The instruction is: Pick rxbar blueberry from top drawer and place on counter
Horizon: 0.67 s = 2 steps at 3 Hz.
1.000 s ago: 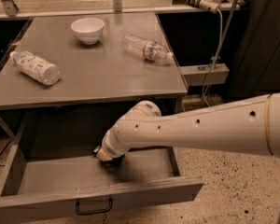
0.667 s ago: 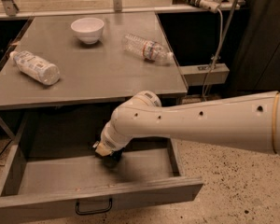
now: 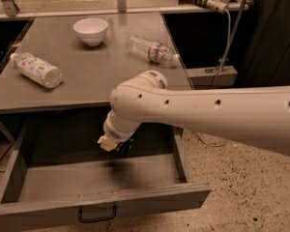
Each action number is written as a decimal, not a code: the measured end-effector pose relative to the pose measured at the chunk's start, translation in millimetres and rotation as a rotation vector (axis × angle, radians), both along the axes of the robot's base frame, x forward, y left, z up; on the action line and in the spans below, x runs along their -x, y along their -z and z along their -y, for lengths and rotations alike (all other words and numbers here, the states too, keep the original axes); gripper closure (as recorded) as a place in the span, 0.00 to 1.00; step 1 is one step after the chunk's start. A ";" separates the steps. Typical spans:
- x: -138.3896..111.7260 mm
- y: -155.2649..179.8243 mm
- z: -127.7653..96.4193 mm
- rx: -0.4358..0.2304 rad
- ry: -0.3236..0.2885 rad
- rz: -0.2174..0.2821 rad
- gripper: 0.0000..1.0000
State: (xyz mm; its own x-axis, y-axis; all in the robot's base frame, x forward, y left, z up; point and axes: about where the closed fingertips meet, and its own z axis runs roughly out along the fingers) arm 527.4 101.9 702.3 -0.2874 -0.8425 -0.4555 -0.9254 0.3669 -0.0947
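Note:
The top drawer (image 3: 63, 185) is pulled open below the grey counter (image 3: 96, 79), its black wire handle (image 3: 96, 214) at the front. My white arm reaches in from the right. My gripper (image 3: 116, 146) hangs inside the drawer opening, just below the counter's front edge and above the drawer floor. A small dark thing, the rxbar blueberry (image 3: 124, 149), sits between the fingers and is lifted off the floor. A blurred shadow lies on the drawer floor under it. The rest of the drawer floor shows nothing else.
On the counter stand a white bowl (image 3: 90, 31) at the back, a plastic bottle (image 3: 36, 69) lying at the left and another bottle (image 3: 152, 50) lying at the right. A cable and white fitting (image 3: 217, 4) hang at the right. Speckled floor lies to the right.
My gripper has risen from the drawer floor towards the counter edge, and the dark bar has come up with it.

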 end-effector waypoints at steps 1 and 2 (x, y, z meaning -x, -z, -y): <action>3.4 -22.7 11.0 0.041 -0.004 -0.001 1.00; 7.2 -41.3 22.9 0.075 0.002 0.000 1.00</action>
State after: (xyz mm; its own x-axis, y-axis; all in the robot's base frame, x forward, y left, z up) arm 520.3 78.9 743.5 -0.2895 -0.8736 -0.3911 -0.9247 0.3608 -0.1216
